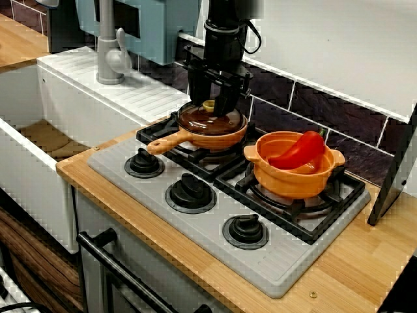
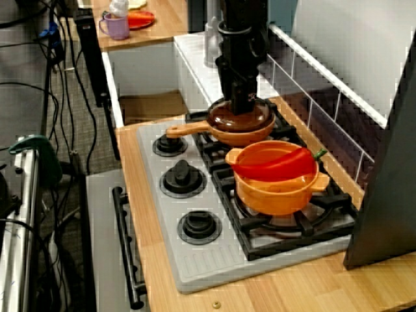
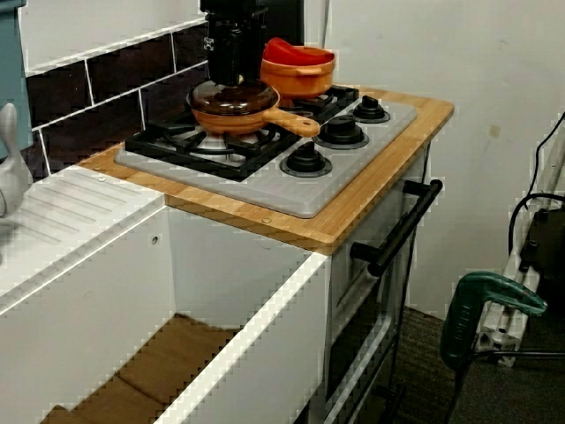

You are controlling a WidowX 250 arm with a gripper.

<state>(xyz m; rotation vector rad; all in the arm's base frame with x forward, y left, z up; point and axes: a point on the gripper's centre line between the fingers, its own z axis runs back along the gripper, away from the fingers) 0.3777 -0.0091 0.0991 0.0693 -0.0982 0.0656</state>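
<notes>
On my feed from the front, the wooden counter [image 1: 365, 261] runs across the scene, with the white sink [image 1: 32, 195] off to the left and its grey tap [image 1: 109, 52] at the far side. The grey stove [image 1: 280, 264] sits on the counter, with black grates [image 1: 339, 195] along its far half and three black dials [image 1: 190, 191] in a row along its near edge.

On the right burner stands an orange pot [image 1: 293, 181] with a red pepper [image 1: 296, 151] lying slantwise inside it, its tip poking over the far rim. On the left burner sits an orange pan [image 1: 218, 139], its handle [image 1: 168, 143] pointing left and toward me. A brown lid [image 1: 212, 121] rests flat on the pan, covering it.

My gripper [image 1: 211, 109] hangs straight down over the middle of that lid. Its jaws are apart, one on each side of the small yellow knob [image 1: 208, 104] on the lid. A sliver of space seems to show on either side of the knob, though I can't tell for certain. The views from the stove's right end and from the sink side both have the arm blocking the knob.
</notes>
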